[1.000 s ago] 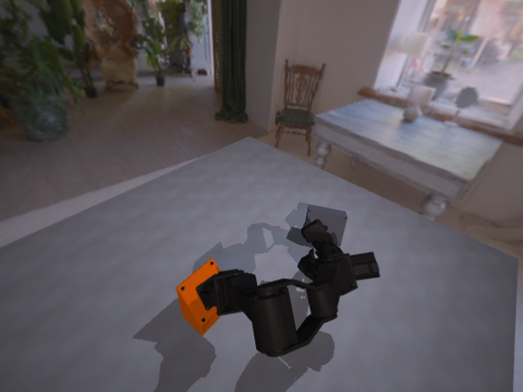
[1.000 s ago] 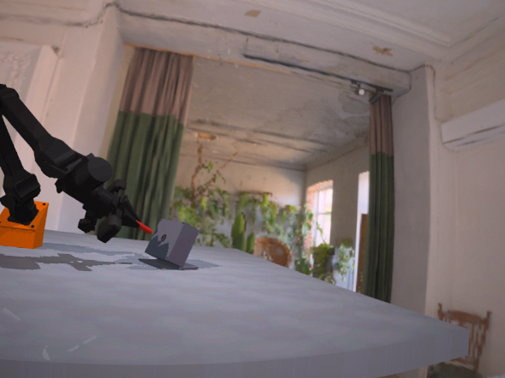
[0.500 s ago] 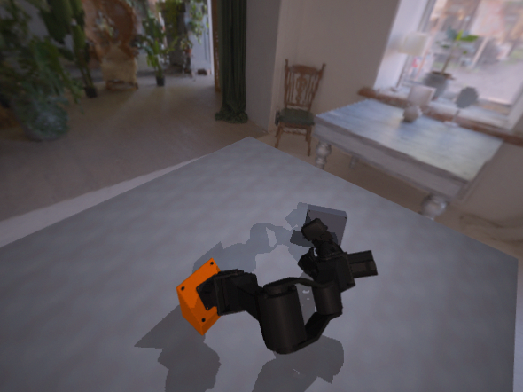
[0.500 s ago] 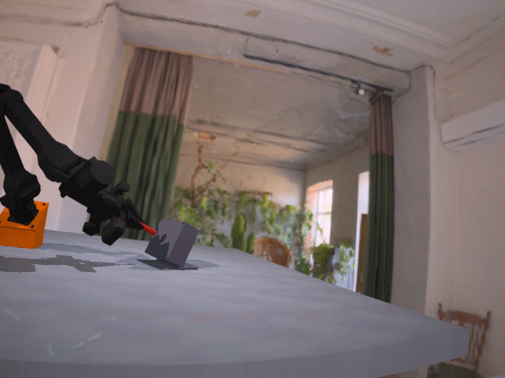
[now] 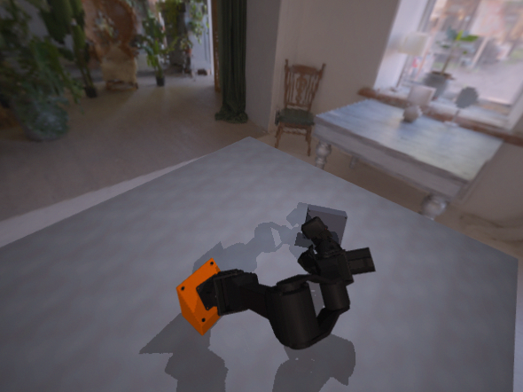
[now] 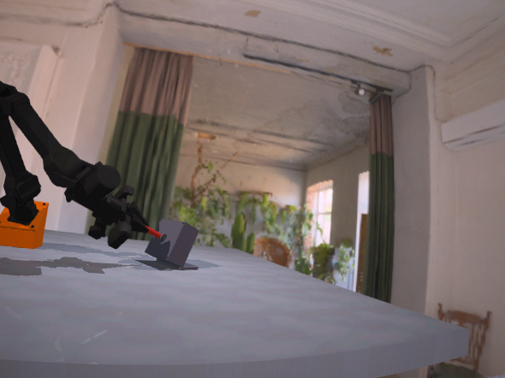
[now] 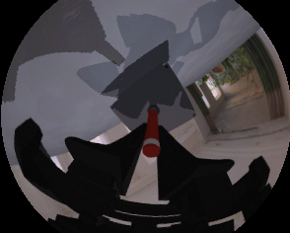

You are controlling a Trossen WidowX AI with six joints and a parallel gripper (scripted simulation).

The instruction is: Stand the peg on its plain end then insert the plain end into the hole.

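Note:
The red peg [image 6: 153, 232] [image 7: 152, 133] is held between the fingers of my gripper [image 6: 145, 226] [image 7: 151, 126], which is shut on it. Its white-banded end points back toward the wrist camera. Its plain end points at the sloped panel [image 5: 334, 222] [image 6: 183, 244] [image 7: 179, 115] and is at the mouth of the dark hole [image 6: 163, 237] [image 7: 154, 107]. I cannot tell if the tip is inside the rim. The peg looks roughly in line with the hole. In the top view the arm hides the peg and hole.
The panel stands on a thin dark base plate [image 6: 188, 268] on the grey table [image 5: 133, 222] [image 6: 257, 316]. The arm's orange base block [image 5: 188, 303] [image 6: 26, 236] sits at the other end of the arm. Shadows of the arm fall across the table and the panel's face.

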